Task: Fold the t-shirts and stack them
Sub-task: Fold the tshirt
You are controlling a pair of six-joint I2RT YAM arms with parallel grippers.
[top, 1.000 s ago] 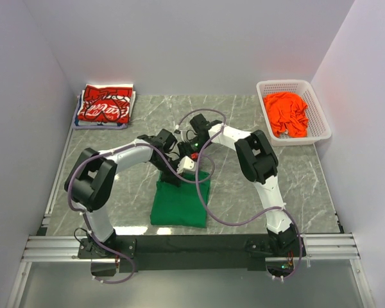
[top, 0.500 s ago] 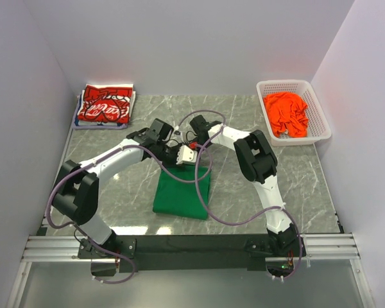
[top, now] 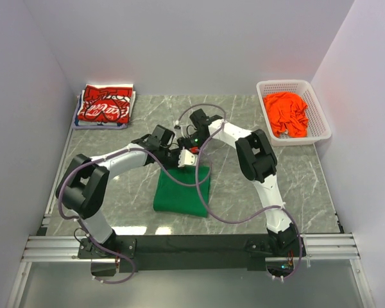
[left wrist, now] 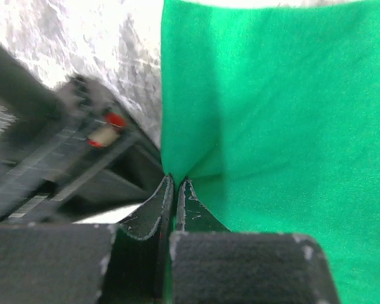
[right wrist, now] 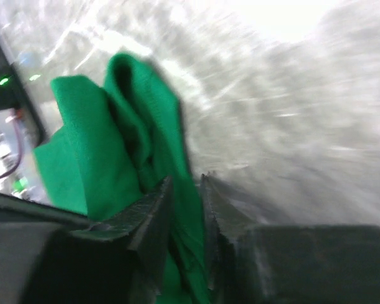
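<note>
Both arms reach inward, wrists meeting over the far edge of the green t-shirt (top: 181, 192), which lies folded at the centre of the table (top: 295, 173). Left gripper (left wrist: 176, 180): fingers pinched tight on the shirt's edge. Right gripper (right wrist: 187, 183): fingers narrow, bunched green cloth clamped between them.

The left arm (top: 119, 157) and right arm (top: 270, 200) have white links, bulky black joints and looping purple-grey cables (top: 213, 218). The left end effector (left wrist: 175, 183) and right end effector (right wrist: 187, 180) carry scuffed matte black fingers (left wrist: 145, 215).
</note>
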